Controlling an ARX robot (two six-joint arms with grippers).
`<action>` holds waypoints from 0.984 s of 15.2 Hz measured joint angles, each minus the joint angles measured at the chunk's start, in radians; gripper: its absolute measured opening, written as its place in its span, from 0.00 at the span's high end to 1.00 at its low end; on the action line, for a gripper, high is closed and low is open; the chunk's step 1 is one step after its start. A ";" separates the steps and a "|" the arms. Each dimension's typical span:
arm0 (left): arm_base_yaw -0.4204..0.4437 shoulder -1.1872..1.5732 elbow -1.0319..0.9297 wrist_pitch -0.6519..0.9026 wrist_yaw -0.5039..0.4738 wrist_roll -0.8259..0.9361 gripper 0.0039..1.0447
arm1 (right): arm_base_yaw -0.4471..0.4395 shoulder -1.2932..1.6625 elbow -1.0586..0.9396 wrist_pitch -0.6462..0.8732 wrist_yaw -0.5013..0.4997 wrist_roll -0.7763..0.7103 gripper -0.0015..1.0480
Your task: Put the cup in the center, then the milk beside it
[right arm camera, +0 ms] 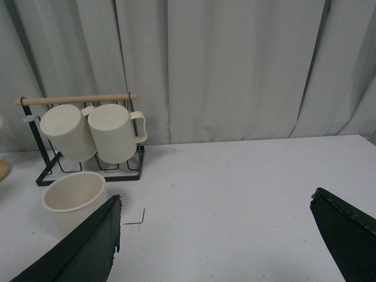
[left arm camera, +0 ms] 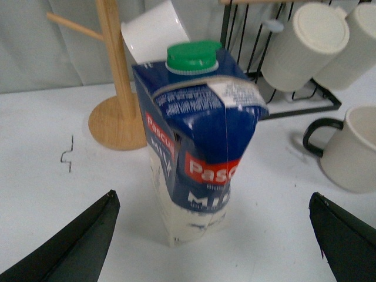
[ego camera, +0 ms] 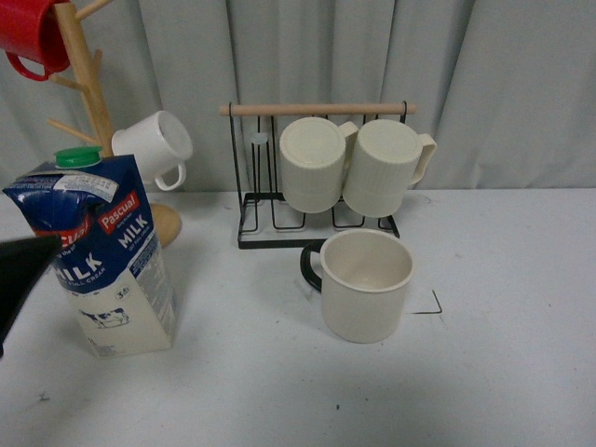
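With the cup (ego camera: 365, 284) set by the corner mark (ego camera: 430, 305), the left tool (left arm camera: 212, 200) gapes open at the Pascual milk carton (ego camera: 102, 256) left of the cup, likely to grasp it; the right tool (right arm camera: 215, 200) hangs open, empty.

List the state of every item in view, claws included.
cup: upright, empty, not gripped
milk: upright, cap on, not gripped
left claw: open, fingers either side of the milk
right claw: open, empty
ribbed mugs: both hanging on the rack
white mug: hanging on the wooden tree
red mug: hanging on the same tree
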 joint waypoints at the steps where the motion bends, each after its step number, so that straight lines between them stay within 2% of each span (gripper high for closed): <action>1: -0.018 0.052 -0.033 0.074 -0.023 0.024 0.06 | 0.000 0.000 0.000 0.000 0.000 0.000 0.06; 4: -0.089 0.230 0.027 0.179 -0.136 -0.036 0.06 | 0.000 0.000 0.000 0.000 0.000 0.000 0.06; 15: -0.103 0.295 0.063 0.178 -0.171 -0.089 0.06 | 0.000 0.000 0.000 0.000 0.000 0.000 0.06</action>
